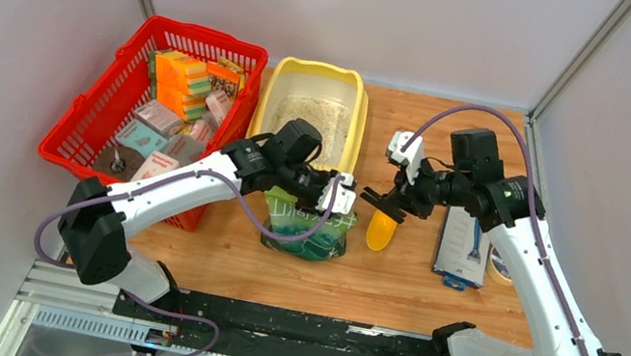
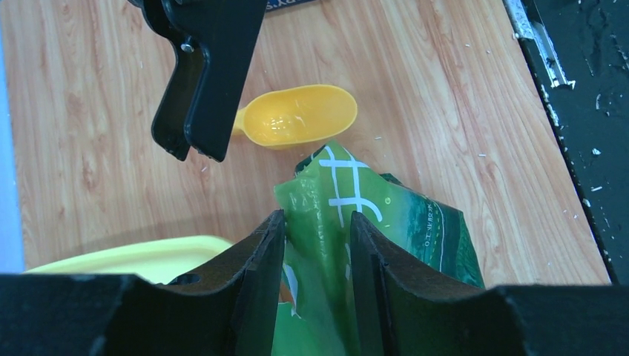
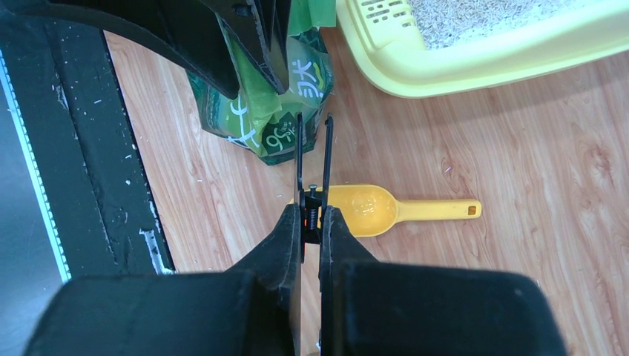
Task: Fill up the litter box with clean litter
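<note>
**Pouch Pinched at Left, Clip Clamped at Right**

Standing near the front of the wooden bench: green pouch with white characters, top edge crumpled. Pinching that top: left fingers, set at a middling gap, both inner faces against the bunched film.

Just behind the pouch, toward the back of the bench: pale yellow litter box, slotted lip at the end nearest the pouch, long side right beside the red basket. Spread over the box floor: clean litter, pale beige-grey granules, lying well below the rim.

Pressed almost together on a black clip: right fingers. Clip seen edge-on from the right wrist as 2 thin plates, pointing toward the pouch top. Touching it or just short of it: cannot tell which.

Below the clip, flat on the bench: yellow scoop, bowl facing up and toward the front edge, handle toward the back, apart from the pouch.

Farther right, under the right arm: flat pale grey-white packet. Piled in the basket: sponges in orange, yellow and green, plus small packets. Scattered over the black front rail: pale specks.
</note>
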Motion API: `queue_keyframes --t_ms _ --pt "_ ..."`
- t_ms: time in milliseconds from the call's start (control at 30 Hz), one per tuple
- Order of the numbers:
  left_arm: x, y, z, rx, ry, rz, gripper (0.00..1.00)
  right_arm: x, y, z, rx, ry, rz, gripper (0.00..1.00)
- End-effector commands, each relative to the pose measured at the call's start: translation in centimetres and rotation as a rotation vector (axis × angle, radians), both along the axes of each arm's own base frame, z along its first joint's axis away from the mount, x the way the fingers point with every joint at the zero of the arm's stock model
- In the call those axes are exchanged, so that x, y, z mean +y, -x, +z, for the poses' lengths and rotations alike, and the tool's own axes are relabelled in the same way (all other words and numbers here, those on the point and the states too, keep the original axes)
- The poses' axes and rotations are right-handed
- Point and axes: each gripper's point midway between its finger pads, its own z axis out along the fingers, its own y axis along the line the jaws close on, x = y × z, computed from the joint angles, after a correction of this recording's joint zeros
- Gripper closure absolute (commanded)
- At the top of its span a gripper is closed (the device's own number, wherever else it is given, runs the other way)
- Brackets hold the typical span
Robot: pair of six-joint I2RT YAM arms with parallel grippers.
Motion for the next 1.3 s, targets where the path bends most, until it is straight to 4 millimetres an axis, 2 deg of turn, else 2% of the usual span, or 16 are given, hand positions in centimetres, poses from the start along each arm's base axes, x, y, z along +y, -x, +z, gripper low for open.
queue_keyframes --t_ms 0,333,500,633,767,967,1100,1267 --pt "-0.1 0.2 0.8 -0.021 0.035 -0.003 0.54 0.1 0.3 0.4 0.012 -0.024 -0.012 1.00" --pt "0.8 1.7 -1.4 0.045 -0.057 -0.071 0.53 0.1 0.4 0.3 0.020 -0.030 -0.019 1.00" --pt "0.7 1.7 -1.6 0.071 -0.075 -0.075 0.57 0.0 0.8 0.3 0.014 -0.025 -0.001 1.00" --pt "-0.1 1.1 -0.8 0.133 -0.069 -0.020 0.67 0.0 2.5 0.2 0.016 -0.028 0.079 1.00" --pt "-0.8 1.1 0.0 0.184 -0.026 0.015 0.70 -0.2 3.6 -0.3 0.001 0.001 0.151 1.00" --pt "-1.2 2.0 -0.6 0.285 -0.032 0.026 0.76 -0.2 3.4 -0.8 -0.033 0.051 0.198 1.00" --pt "-1.2 2.7 -0.2 0.331 -0.007 0.026 0.91 0.1 3.3 -1.4 -0.061 0.087 0.234 1.00" --pt "-1.3 2.8 -0.1 0.363 0.022 0.063 0.98 0.6 3.2 -1.7 -0.078 0.118 0.283 1.00"
